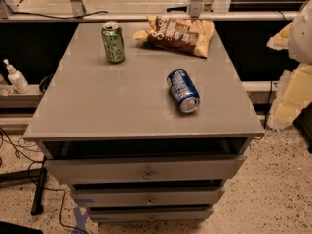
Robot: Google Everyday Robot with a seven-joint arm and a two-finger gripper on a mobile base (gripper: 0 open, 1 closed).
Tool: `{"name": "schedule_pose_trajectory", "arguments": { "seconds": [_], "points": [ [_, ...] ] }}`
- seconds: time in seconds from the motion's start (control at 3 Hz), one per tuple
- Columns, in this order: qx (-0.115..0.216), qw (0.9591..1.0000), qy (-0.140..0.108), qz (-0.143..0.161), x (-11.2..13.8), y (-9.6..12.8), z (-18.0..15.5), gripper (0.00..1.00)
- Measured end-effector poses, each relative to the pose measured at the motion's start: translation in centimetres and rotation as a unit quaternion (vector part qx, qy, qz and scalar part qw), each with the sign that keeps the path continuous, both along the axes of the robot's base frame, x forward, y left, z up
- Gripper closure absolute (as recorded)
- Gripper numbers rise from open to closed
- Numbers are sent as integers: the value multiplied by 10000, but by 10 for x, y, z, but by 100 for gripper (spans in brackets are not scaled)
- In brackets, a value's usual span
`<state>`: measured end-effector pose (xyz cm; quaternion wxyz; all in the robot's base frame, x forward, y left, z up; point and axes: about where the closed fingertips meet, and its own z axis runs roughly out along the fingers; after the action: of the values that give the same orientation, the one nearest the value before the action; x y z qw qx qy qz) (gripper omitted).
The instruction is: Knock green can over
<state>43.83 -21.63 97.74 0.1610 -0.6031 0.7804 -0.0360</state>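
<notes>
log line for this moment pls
green can upright, back left | blue can on its side | gripper right edge, off cabinet | knock not done

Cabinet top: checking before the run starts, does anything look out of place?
The blue can lies on its side, right of centre on the cabinet; the green can stands upright at the back. The gripper hangs beyond the right edge.

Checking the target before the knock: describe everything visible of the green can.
The green can is light green with mottled pale markings and a silver top rim, and looks like aluminium. It stands upright at the back left of the grey cabinet top, left of the chip bag, touching nothing else. The gripper is at the view's right edge, far from it.
</notes>
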Motion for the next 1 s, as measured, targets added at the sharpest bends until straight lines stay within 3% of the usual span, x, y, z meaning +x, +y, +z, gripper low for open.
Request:
{"name": "schedule_pose_trajectory", "arguments": {
  "seconds": [0.33,0.67,1.0],
  "points": [
    [63,9999,-73,59,3,5,1,0],
    [332,9991,-190,196,24,25,-10,0],
    [904,9949,-377,255,61,51,-24,0]
  ]
}}
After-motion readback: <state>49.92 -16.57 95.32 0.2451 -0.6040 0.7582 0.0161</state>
